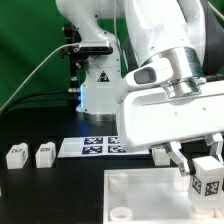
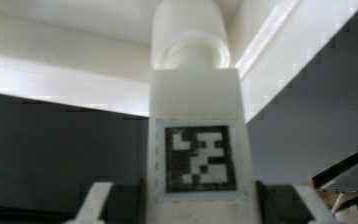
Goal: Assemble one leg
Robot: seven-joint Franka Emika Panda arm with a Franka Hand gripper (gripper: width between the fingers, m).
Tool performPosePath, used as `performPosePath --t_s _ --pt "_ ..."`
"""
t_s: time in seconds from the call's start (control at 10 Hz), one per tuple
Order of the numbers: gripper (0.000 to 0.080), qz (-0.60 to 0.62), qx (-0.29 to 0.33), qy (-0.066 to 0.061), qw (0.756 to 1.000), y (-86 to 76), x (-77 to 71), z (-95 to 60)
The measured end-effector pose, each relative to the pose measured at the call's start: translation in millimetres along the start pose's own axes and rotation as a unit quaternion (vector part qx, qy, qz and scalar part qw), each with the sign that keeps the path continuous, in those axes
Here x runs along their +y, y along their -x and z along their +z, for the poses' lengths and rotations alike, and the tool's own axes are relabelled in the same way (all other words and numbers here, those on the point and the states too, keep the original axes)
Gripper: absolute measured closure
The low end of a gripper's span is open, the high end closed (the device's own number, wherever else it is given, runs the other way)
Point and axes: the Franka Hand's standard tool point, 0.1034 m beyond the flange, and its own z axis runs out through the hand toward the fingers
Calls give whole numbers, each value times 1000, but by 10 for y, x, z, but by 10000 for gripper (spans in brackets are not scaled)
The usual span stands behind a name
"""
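My gripper (image 1: 199,168) is shut on a leg (image 1: 208,181), a chunky white block with a black-and-white tag, and holds it on the right part of the large white panel (image 1: 148,190). In the wrist view the leg (image 2: 197,110) stands lengthwise between my fingers (image 2: 98,204), tag facing the camera, its rounded end pointing at the panel (image 2: 69,55). My gripper (image 2: 202,208) grips it by the tagged end. The leg touches the panel.
Two more legs (image 1: 16,153) (image 1: 45,153) stand on the black table at the exterior view's left. The marker board (image 1: 95,147) lies behind the panel. A round socket (image 1: 120,212) shows in the panel's near corner. The robot base (image 1: 98,90) stands behind.
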Motion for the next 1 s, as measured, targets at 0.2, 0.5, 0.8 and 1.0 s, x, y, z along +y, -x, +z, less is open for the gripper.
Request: performPosePath --t_s 0.2,0.5,0.8,1.0 --pt "506 0 -6 -2 1000 7 -4 -6" --pt "328 0 -6 -2 1000 13 -5 -3" --pt "163 0 -7 -2 1000 15 -5 -1" --pt "152 0 -7 -2 1000 16 -6 -1"
